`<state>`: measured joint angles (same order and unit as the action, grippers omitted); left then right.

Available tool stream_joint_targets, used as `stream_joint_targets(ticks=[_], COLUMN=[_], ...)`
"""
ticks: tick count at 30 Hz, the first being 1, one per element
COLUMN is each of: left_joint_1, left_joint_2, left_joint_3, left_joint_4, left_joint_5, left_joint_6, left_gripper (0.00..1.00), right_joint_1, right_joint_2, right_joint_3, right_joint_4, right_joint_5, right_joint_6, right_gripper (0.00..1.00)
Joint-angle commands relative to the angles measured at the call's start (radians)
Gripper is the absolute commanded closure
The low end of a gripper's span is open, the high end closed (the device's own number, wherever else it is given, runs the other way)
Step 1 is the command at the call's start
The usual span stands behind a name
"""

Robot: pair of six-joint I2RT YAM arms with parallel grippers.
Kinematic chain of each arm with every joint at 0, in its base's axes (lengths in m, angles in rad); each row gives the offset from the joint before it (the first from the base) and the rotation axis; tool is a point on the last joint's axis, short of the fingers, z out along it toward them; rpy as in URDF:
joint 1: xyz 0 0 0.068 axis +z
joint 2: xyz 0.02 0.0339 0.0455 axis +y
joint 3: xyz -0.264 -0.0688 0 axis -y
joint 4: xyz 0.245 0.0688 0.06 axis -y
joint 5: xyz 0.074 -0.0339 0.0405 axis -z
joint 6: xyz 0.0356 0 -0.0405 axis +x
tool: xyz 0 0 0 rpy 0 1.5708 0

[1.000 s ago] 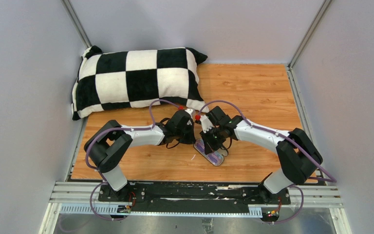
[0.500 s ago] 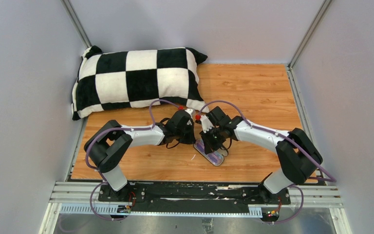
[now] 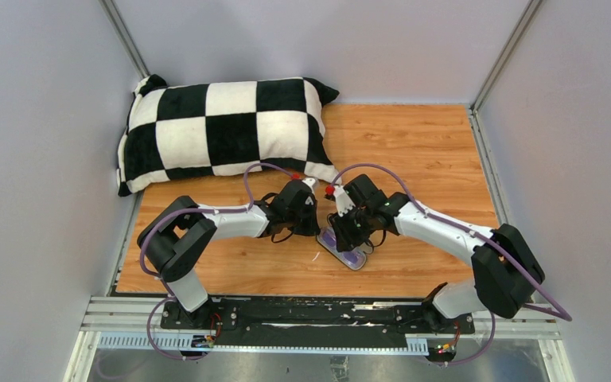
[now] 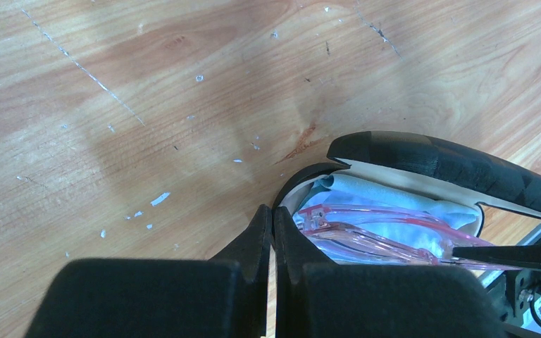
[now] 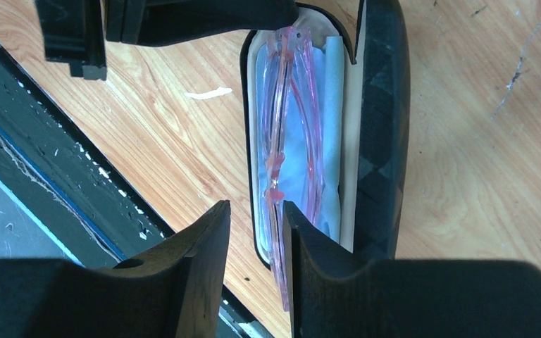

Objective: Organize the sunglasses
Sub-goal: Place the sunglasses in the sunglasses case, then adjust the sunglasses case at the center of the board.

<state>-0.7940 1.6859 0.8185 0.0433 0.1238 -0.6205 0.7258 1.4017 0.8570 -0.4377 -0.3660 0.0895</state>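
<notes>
Starting on the left: our left gripper point(image 4: 272, 215) hasn't budged, fingers pinched shut on the rim at the near end of the open case point(image 4: 451, 158). In the middle, the sunglasses point(image 5: 292, 127) lie folded inside the case on top of the blue cloth point(image 5: 331, 105), one end poking a little past the rim (so not quite seated, we reckon). On the right is the actual change: the right arm's elbow has swung outward compared with a second ago, while the right gripper point(image 5: 256, 211) hangs low over the case rim. Its jaws show a narrow gap and we can't tell if they're pinching that rim. Feels like we're lining up to shut the lid
</notes>
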Motion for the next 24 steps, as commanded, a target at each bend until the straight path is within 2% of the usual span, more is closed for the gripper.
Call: stream_joint_targets(ticks=[1, 8, 13, 16, 24], left_joint_1=[0.004, 0.004, 0.004, 0.004, 0.004], left_joint_2=[0.006, 0.004, 0.002, 0.01, 0.037], left_joint_3=[-0.018, -0.016, -0.011, 0.004, 0.062], left_joint_4=[-0.008, -0.008, -0.009, -0.022, -0.099], left_joint_5=[0.0, 0.003, 0.001, 0.012, 0.064], left_joint_6=[0.005, -0.001, 0.007, 0.02, 0.107], left_gripper=[1.0, 1.0, 1.0, 1.0, 1.0], right_joint_1=[0.023, 0.026, 0.021, 0.001, -0.021], right_joint_2=[-0.055, -0.154, -0.243, -0.242, -0.149], right_joint_3=[-0.004, 0.035, 0.008, 0.001, 0.016], right_joint_4=[-0.057, -0.094, -0.051, -0.047, -0.048], right_joint_5=[0.041, 0.177, 0.321, 0.399, 0.364], right_joint_6=[0.011, 0.03, 0.047, 0.074, 0.06], right_gripper=[0.62, 0.61, 0.44, 0.39, 0.39])
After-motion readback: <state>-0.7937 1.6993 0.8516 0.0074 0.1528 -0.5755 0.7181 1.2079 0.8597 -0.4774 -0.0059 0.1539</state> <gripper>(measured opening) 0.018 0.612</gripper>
